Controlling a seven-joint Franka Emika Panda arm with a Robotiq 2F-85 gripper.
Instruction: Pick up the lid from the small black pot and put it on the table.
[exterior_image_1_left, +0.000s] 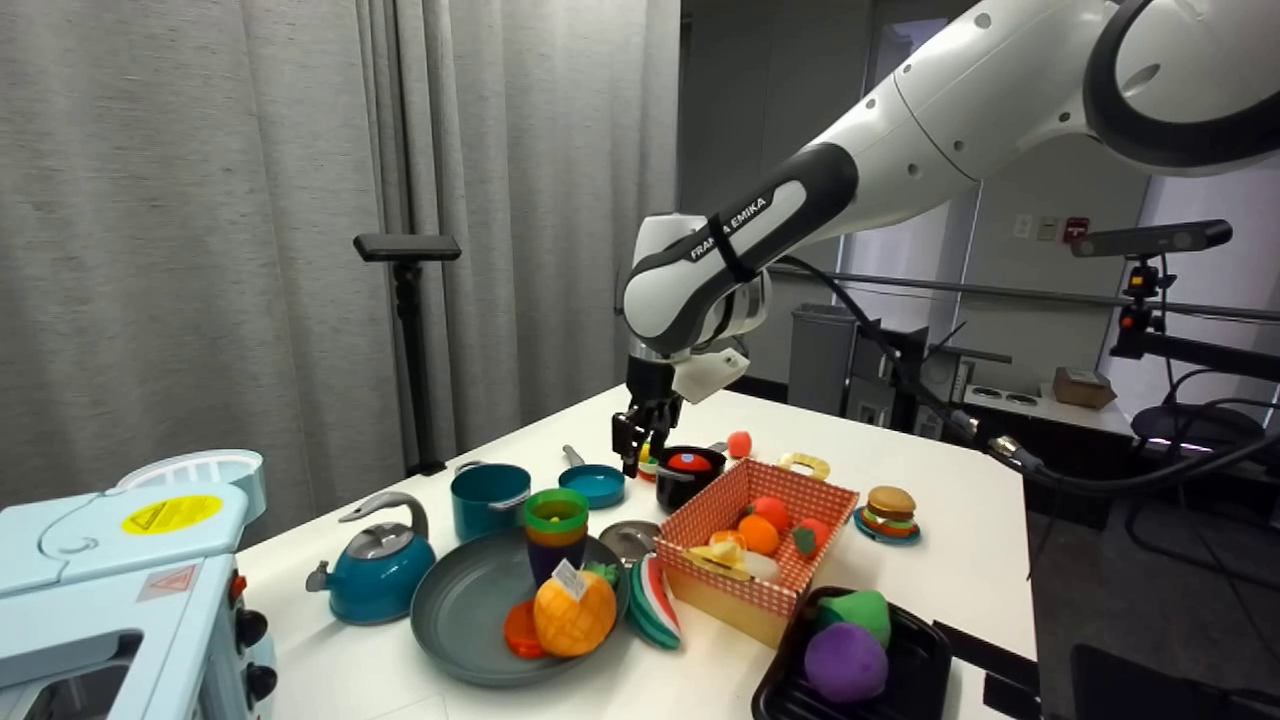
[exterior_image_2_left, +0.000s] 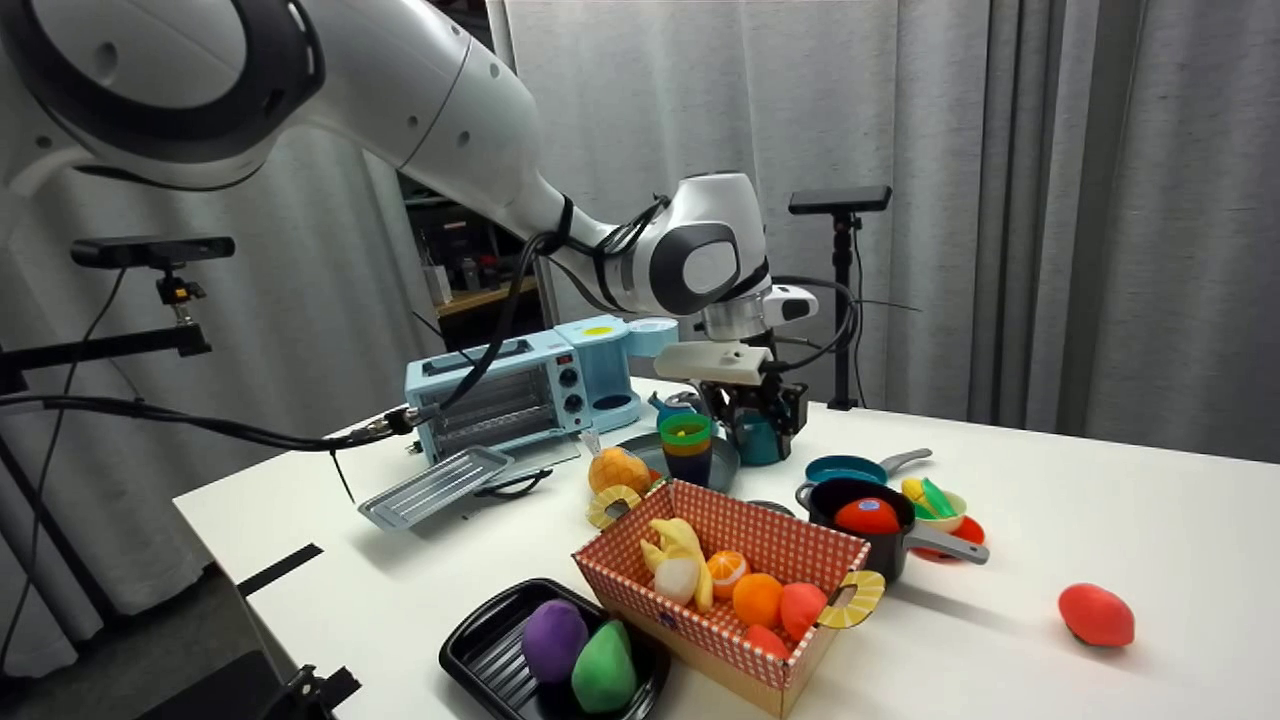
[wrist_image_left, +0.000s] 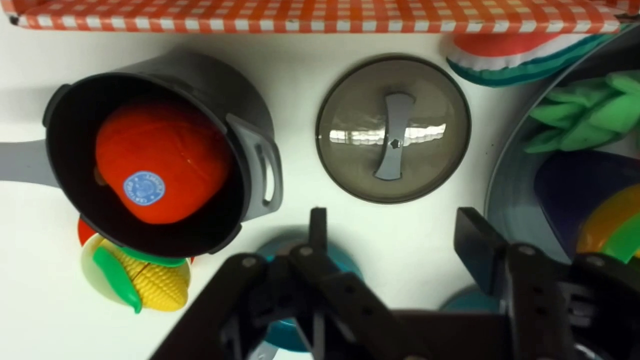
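Observation:
The lid is a small round dark glassy disc with a grey handle bar. It lies flat on the white table (wrist_image_left: 300, 55) in the wrist view (wrist_image_left: 430, 160), between the small black pot (wrist_image_left: 210, 75) and the grey plate. In an exterior view the lid (exterior_image_1_left: 628, 540) shows beside the checked box; in the other exterior view its edge (exterior_image_2_left: 770, 507) shows behind the box. The small black pot (exterior_image_1_left: 680, 488) is uncovered and holds a red toy; it also shows in an exterior view (exterior_image_2_left: 888, 556). My gripper (wrist_image_left: 393, 220) is open and empty, above the table, its fingertips apart from the lid.
A red checked box (exterior_image_1_left: 740, 485) of toy fruit stands close by the lid and pot. The grey plate (exterior_image_1_left: 470, 610) holds stacked cups and a toy pineapple. A watermelon slice (wrist_image_left: 510, 60), a teal pan (exterior_image_1_left: 597, 485) and a teal pot (exterior_image_1_left: 490, 500) are near.

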